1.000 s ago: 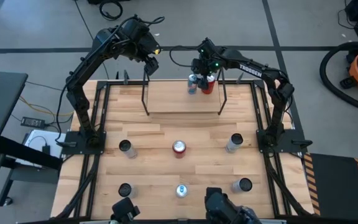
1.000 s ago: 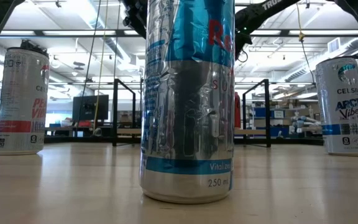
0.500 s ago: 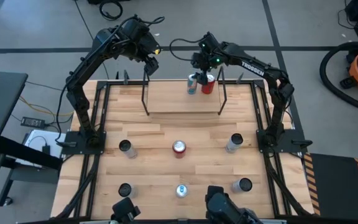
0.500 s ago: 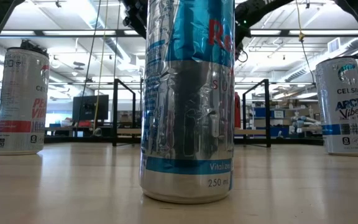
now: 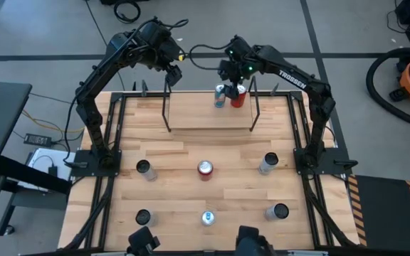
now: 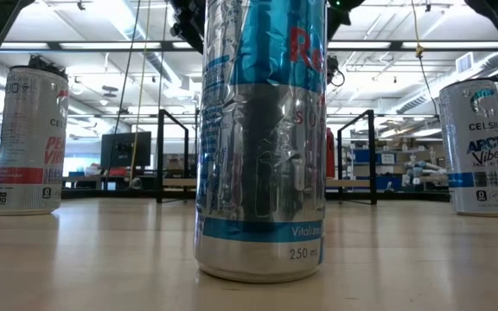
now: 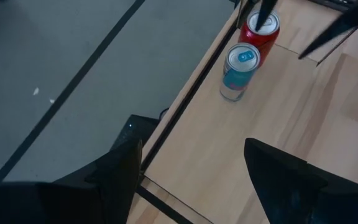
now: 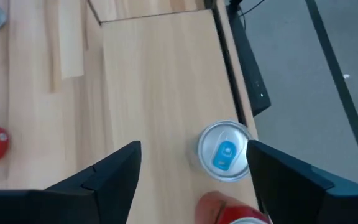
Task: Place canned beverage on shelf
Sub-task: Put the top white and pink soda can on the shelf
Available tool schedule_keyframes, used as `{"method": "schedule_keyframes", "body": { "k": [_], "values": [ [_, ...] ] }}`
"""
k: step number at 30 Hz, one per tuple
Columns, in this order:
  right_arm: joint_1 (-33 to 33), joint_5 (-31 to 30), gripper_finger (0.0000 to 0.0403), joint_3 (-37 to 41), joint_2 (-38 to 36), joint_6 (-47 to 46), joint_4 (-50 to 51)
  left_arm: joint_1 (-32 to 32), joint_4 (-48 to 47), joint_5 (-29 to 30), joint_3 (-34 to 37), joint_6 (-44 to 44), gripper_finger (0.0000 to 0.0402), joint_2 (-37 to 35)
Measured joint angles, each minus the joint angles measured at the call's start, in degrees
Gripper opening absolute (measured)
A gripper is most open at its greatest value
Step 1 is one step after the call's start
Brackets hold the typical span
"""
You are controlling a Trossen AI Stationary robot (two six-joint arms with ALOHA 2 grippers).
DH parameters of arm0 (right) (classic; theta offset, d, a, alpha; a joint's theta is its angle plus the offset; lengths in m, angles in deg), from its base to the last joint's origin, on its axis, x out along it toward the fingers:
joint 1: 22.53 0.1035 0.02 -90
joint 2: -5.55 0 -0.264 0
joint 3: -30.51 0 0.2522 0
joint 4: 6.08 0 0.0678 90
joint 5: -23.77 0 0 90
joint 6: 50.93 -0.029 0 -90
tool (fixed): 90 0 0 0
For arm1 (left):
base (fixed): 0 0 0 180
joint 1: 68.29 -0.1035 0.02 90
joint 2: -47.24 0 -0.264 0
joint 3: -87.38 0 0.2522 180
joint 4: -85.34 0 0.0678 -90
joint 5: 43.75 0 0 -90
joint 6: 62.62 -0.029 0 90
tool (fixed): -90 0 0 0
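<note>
- The shelf (image 5: 208, 112) stood at the far middle of the wooden table (image 5: 191, 153) — a pale board between two upright black wire frames (image 5: 166, 107).
- Two cans stood upright on the shelf's far right part, touching or just beside each other: a silver-and-blue can (image 5: 221, 96) with a blue tab, and a red can (image 5: 238, 95) on its right.
- The right gripper (image 5: 235, 70) hung above those two cans, holding nothing. In the right wrist view its two dark fingers (image 8: 98, 180) were spread wide, with the silver-and-blue can (image 8: 224, 151) between them and clear of both, and the red can's rim (image 8: 232, 211) just beside it.
- The left gripper (image 5: 173, 73) hovered over the table's far edge, near the shelf's left frame and well apart from the cans. Its fingers (image 7: 114, 171) were also spread wide and held nothing; the left wrist view showed the same two cans (image 7: 240, 71) farther off.
- Six more cans stood on the near half of the table in two rows of three — a red-topped can (image 5: 205, 168) in the middle of the farther row, a blue-tabbed can (image 5: 208, 217) in the middle of the nearer one.
- That blue-tabbed can (image 6: 262, 138) filled the centre of the low view, with a Celsius can (image 6: 29, 140) to one side and another (image 6: 481, 147) to the other.
</note>
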Motion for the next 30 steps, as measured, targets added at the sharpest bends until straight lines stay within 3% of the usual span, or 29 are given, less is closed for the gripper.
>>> {"method": "schedule_keyframes", "body": {
  "k": [15, 30],
  "values": [
    [5.6, -2.1, 0.0314, -0.1, 0.0, -0.2, 9.1, 1.7, -2.4, 0.0, 0.3, -1.3, 0.0286, 0.4],
    [6.6, -2.1, 0.0313, 0.0, 0.0, -7.8, 16.3, 12.9, -13.2, -4.3, 0.4, 6.3, 0.0286, 0.3]
  ]
}}
